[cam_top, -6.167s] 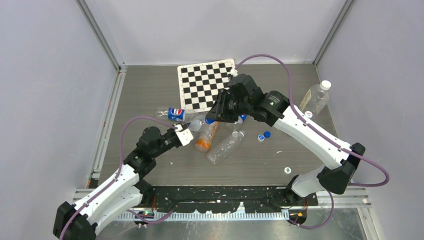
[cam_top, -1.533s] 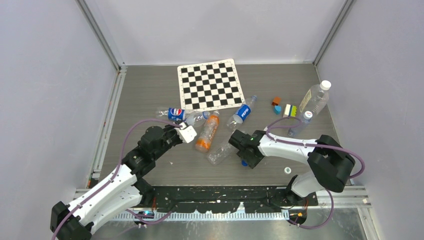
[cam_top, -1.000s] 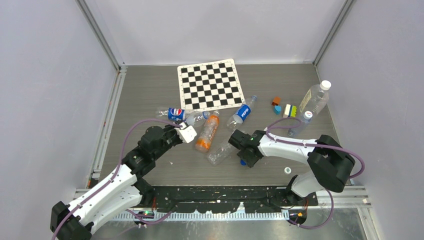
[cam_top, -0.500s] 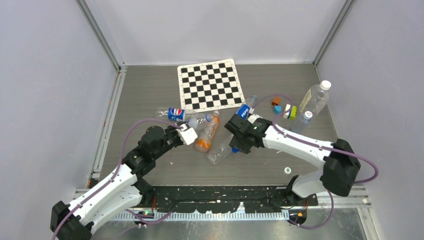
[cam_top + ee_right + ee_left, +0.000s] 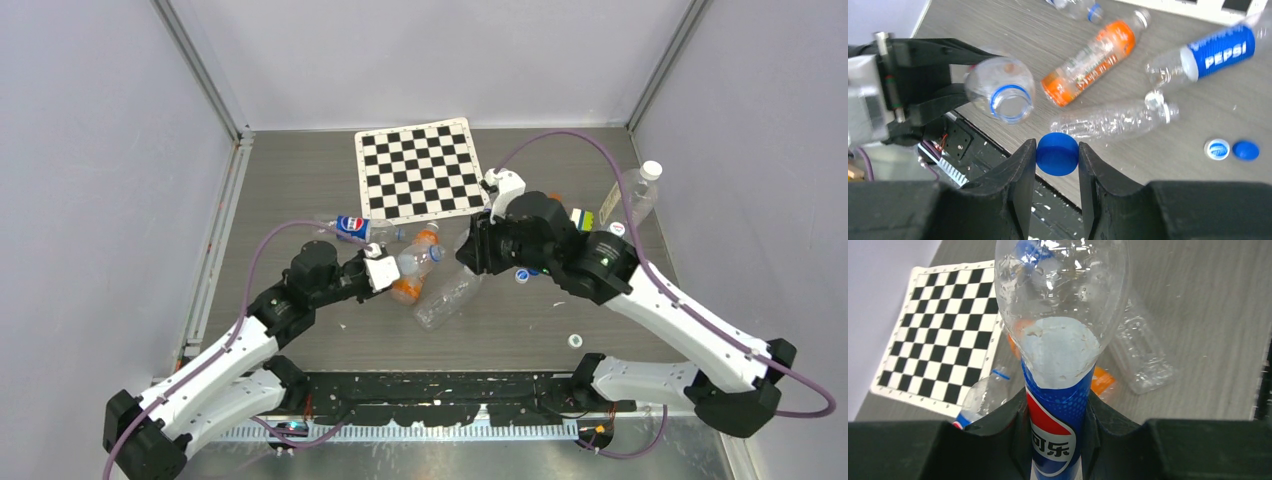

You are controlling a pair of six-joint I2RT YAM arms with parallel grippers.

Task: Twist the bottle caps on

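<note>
Left tool (image 5: pixel 1055 414) pinches a clear Pepsi bottle (image 5: pixel 1060 315) by its blue label, lifted off the bench (image 5: pixel 300 190) on the near side of the checkerboard mat (image 5: pixel 418 170). The bottle's uncapped mouth faces the right tool (image 5: pixel 1057 150), whose fingers are clamped on a blue cap (image 5: pixel 1057 156) held apart from that mouth. Two loose caps, one white-and-blue (image 5: pixel 1217 149) and one blue (image 5: pixel 1246 150), lie on the bench nearer than the mat's right corner. An orange-labelled bottle (image 5: pixel 1093 62) and an unlabelled clear bottle (image 5: pixel 1113 120) lie on the mat's near side.
</note>
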